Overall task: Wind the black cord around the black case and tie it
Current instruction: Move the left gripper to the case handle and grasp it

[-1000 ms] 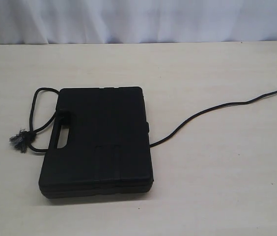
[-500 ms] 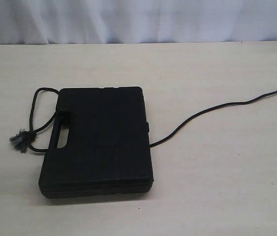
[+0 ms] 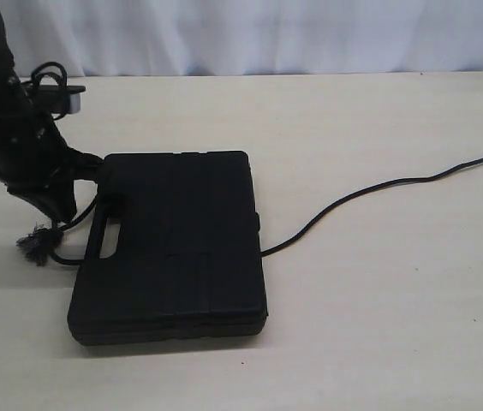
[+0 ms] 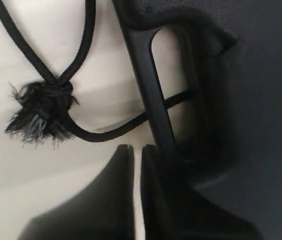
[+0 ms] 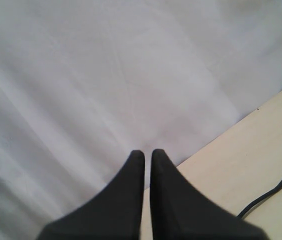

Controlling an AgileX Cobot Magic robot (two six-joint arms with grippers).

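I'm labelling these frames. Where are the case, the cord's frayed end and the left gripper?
case [image 3: 181, 240], exterior view, middle of its lid.
cord [image 4: 38, 117], left wrist view, on its frayed tuft.
left gripper [image 4: 137, 148], left wrist view, midway between its fingertips.

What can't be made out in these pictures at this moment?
Exterior view: the path of the black cord under the black case, hidden by the case.
Exterior view: the cord's loop by the handle, partly covered by the left arm.
Right wrist view: the right gripper faces the backdrop; only a cord stub shows, cut off by the edge.
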